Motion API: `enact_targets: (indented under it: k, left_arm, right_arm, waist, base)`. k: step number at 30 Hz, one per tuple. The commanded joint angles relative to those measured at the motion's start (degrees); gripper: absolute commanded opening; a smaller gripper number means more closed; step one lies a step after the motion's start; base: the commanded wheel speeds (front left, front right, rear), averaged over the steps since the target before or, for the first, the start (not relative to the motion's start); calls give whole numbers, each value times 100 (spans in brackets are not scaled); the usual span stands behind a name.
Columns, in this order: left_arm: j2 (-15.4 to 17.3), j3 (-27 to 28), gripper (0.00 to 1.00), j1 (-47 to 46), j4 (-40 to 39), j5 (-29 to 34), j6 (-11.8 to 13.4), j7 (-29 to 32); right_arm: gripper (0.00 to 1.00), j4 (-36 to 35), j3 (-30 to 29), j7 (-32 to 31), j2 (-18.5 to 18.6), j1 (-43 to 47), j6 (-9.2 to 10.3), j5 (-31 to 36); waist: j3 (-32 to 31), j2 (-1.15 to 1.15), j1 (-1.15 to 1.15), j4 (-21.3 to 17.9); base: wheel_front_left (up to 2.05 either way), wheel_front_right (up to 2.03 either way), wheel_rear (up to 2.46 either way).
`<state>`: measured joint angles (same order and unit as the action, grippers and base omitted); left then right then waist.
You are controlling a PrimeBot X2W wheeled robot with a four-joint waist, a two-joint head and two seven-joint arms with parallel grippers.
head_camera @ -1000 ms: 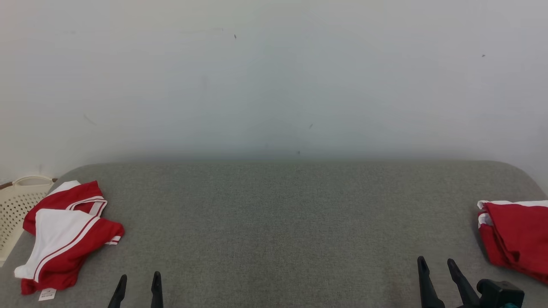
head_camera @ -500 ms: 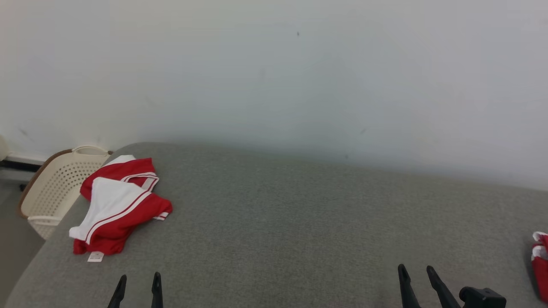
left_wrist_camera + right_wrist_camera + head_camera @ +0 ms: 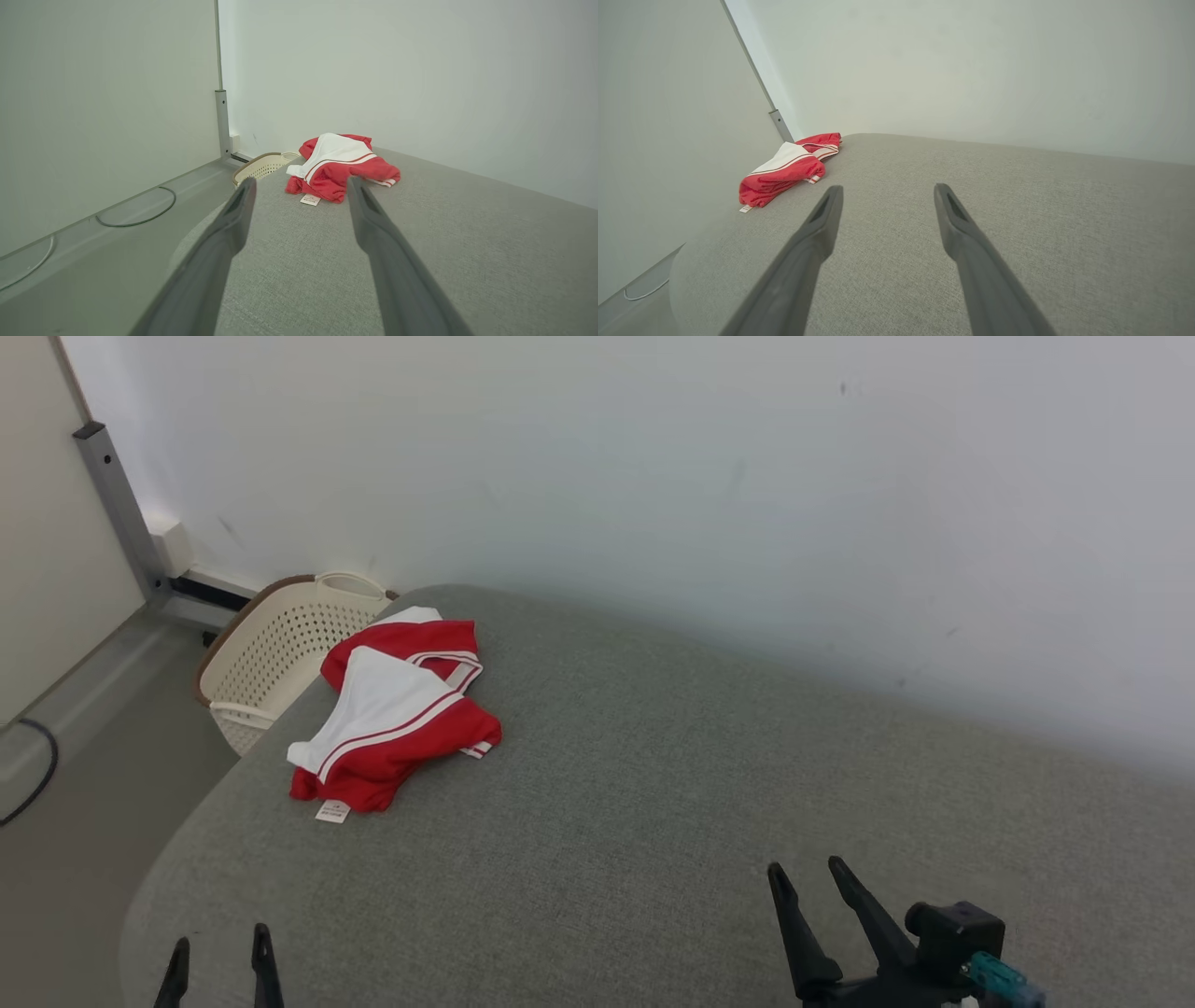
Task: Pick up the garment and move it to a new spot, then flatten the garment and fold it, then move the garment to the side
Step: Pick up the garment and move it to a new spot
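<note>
Red-white garment (image 3: pixel 392 719) lies crumpled nr the bed's (image 3: pixel 653 803) far left corner; type unclear. Basket (image 3: pixel 271 644) partly hidden behind that corner. Left gripper (image 3: pixel 218 943) cut off at bottom, tips only. Right gripper (image 3: pixel 805 868) low over near edge. Both sets of fingers spread apart, empty.

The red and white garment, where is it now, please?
Head view, upper left: the garment lies on the grey fabric surface near the cream perforated basket.
</note>
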<state>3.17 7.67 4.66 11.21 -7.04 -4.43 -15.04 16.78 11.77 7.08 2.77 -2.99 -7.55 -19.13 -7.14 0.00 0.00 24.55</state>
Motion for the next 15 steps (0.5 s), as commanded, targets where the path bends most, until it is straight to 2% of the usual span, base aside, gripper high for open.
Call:
enact_targets:
  k: [1, 7, 12, 15]
  left_arm:
    - [-19, 48, 100, 32, -64, -5, 39, -22]
    - [-31, 227, 100, 157, -243, -88, 174, -22]
    - [-32, 151, 100, 310, -324, -249, 241, -22]
    - [-33, 53, 100, 216, -41, -473, 257, -21]
  right_arm:
    - [100, 34, 48, 7, 3, -79, 10, 14]
    - [100, 226, 258, 32, 2, -358, 10, 3]
    - [100, 326, 344, 72, 2, -448, 10, -18]
    - [100, 355, 304, 67, 3, -406, 10, -1]
  waist:
    - [196, 0, 0, 192]
    - [288, 0, 0, 269]
    - [310, 0, 0, 289]
    - [310, 0, 0, 280]
  base:
    - [0, 0, 0]
    - [0, 0, 0]
    - [0, 0, 0]
    - [0, 0, 0]
